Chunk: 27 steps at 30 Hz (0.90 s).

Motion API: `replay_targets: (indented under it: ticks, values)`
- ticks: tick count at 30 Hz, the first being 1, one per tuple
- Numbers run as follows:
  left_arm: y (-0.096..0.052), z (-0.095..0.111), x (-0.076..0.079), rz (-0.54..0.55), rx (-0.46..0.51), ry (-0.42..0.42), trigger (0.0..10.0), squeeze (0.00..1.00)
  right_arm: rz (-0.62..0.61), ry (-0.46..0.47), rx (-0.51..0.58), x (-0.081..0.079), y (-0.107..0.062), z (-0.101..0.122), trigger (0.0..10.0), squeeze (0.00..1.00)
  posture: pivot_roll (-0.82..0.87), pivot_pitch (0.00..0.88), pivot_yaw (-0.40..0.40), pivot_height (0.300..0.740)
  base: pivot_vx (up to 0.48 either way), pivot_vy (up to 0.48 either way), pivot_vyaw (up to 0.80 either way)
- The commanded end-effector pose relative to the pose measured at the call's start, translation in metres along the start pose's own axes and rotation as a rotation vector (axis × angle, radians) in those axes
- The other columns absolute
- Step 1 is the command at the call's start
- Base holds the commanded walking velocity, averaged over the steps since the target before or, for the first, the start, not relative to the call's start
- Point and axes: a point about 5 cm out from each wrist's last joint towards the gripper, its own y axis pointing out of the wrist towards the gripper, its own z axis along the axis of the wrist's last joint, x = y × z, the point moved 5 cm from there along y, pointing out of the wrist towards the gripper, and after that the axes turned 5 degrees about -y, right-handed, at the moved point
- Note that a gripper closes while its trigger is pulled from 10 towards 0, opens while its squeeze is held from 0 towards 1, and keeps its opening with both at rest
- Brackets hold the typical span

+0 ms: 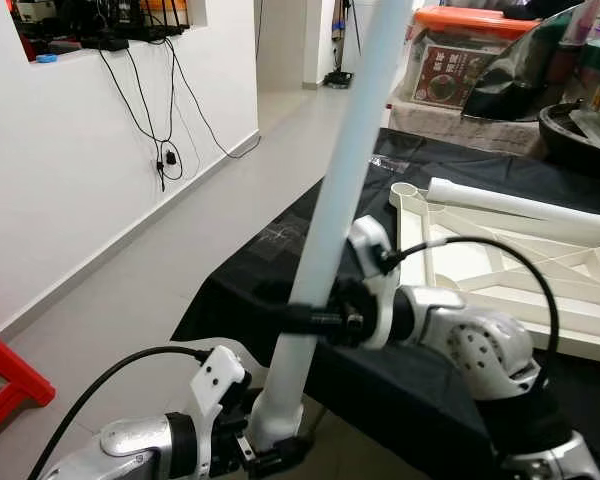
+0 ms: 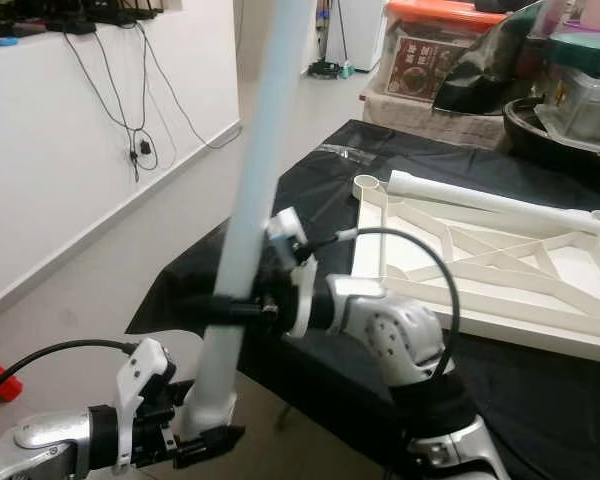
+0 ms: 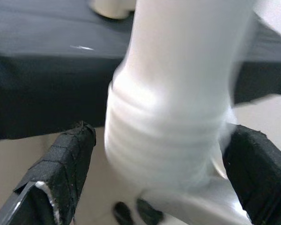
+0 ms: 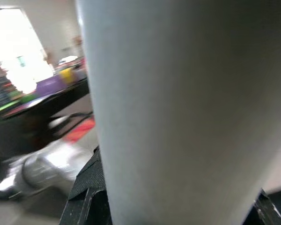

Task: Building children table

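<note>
Room evenly lit by soft daylight. Head views sharp; black cloth shows faint sheen. White table leg glares and smears with motion blur in left wrist view. Right wrist view soft, window blown out.

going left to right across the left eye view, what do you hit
red furniture corner → dangling black cables on the wall → white table leg held by the right gripper → white tabletop frame on the black cloth
</note>
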Motion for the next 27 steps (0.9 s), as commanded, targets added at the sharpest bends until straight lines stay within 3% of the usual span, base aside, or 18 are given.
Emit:
replay_targets:
  ticks: [1, 2, 4, 6, 7, 8, 10, 12, 13, 14, 15, 16, 17, 25, 27]
  values:
    - [-0.004, 0.002, -0.015, 0.136, 0.043, 0.011, 10.0, 0.0, -0.126, -0.076, 0.037, 0.02, -0.01, 0.015, 0.0, 0.0, 0.22, 0.041, -0.046, 0.74, 0.0, 0.0, 0.0]
    - [-0.006, 0.003, -0.021, 0.192, 0.065, 0.011, 10.0, 0.0, -0.184, -0.099, 0.049, 0.029, -0.015, 0.019, 0.0, 0.0, 0.22, 0.039, -0.044, 0.74, 0.0, 0.0, 0.0]
    - [-0.006, 0.003, -0.021, 0.192, 0.065, 0.011, 10.0, 0.0, -0.184, -0.099, 0.049, 0.029, -0.015, 0.019, 0.0, 0.0, 0.22, 0.039, -0.044, 0.74, 0.0, 0.0, 0.0]
    - [-0.008, 0.009, -0.03, 0.291, 0.116, 0.037, 10.0, 0.0, -0.293, -0.134, 0.091, 0.044, -0.022, 0.029, 0.0, 0.0, 0.22, 0.035, -0.046, 0.74, 0.0, 0.0, 0.0]
    - [-0.008, 0.009, -0.03, 0.291, 0.116, 0.037, 10.0, 0.0, -0.293, -0.134, 0.091, 0.044, -0.022, 0.029, 0.0, 0.0, 0.22, 0.035, -0.046, 0.74, 0.0, 0.0, 0.0]
    - [-0.016, 0.03, -0.05, 0.501, 0.242, 0.089, 10.0, 0.0, -0.599, -0.198, 0.175, 0.081, -0.04, 0.047, 0.0, 0.0, 0.22, 0.026, -0.05, 0.74, 0.0, 0.0, 0.0]
    - [-0.016, 0.03, -0.05, 0.501, 0.242, 0.089, 10.0, 0.0, -0.599, -0.198, 0.175, 0.081, -0.04, 0.047, 0.0, 0.0, 0.22, 0.026, -0.05, 0.74, 0.0, 0.0, 0.0]
    - [-0.023, 0.042, -0.062, 0.639, 0.307, 0.112, 10.0, 0.0, -0.83, -0.266, 0.211, 0.102, -0.056, 0.056, 0.0, 0.0, 0.22, 0.022, -0.052, 0.74, 0.0, 0.0, 0.0]
    - [-0.023, 0.042, -0.062, 0.639, 0.307, 0.112, 10.0, 0.0, -0.83, -0.266, 0.211, 0.102, -0.056, 0.056, 0.0, 0.0, 0.22, 0.022, -0.052, 0.74, 0.0, 0.0, 0.0]
    - [-0.024, 0.046, -0.065, 0.681, 0.328, 0.12, 10.0, 0.0, -0.947, -0.322, 0.23, 0.106, -0.062, 0.06, 0.0, 0.0, 0.22, 0.016, -0.054, 0.74, 0.0, 0.0, 0.0]
    - [-0.024, 0.046, -0.065, 0.681, 0.328, 0.12, 10.0, 0.0, -0.947, -0.322, 0.23, 0.106, -0.062, 0.06, 0.0, 0.0, 0.22, 0.016, -0.054, 0.74, 0.0, 0.0, 0.0]
    - [-0.023, 0.049, -0.066, 0.705, 0.345, 0.12, 10.0, 0.0, -1.031, -0.372, 0.242, 0.107, -0.066, 0.062, 0.6, 0.0, 0.22, 0.015, -0.057, 0.74, 0.0, 0.0, 0.0]
    - [-0.022, 0.051, -0.066, 0.721, 0.357, 0.117, 10.0, 0.0, -1.091, -0.399, 0.253, 0.107, -0.068, 0.062, 10.0, 0.0, 0.22, 0.013, -0.058, 0.74, 0.0, 0.0, 0.0]
    - [-0.015, 0.052, -0.064, 0.746, 0.399, 0.098, 10.0, 0.0, -1.142, -0.434, 0.254, 0.108, -0.057, 0.049, 10.0, 0.0, 0.22, 0.005, -0.065, 0.74, 0.071, -0.121, 0.0]
    - [-0.019, 0.051, -0.07, 0.792, 0.405, 0.104, 10.0, 0.0, -1.143, -0.426, 0.257, 0.109, -0.053, 0.046, 10.0, 0.0, 0.22, 0.001, -0.072, 0.74, 0.321, -0.341, 0.0]
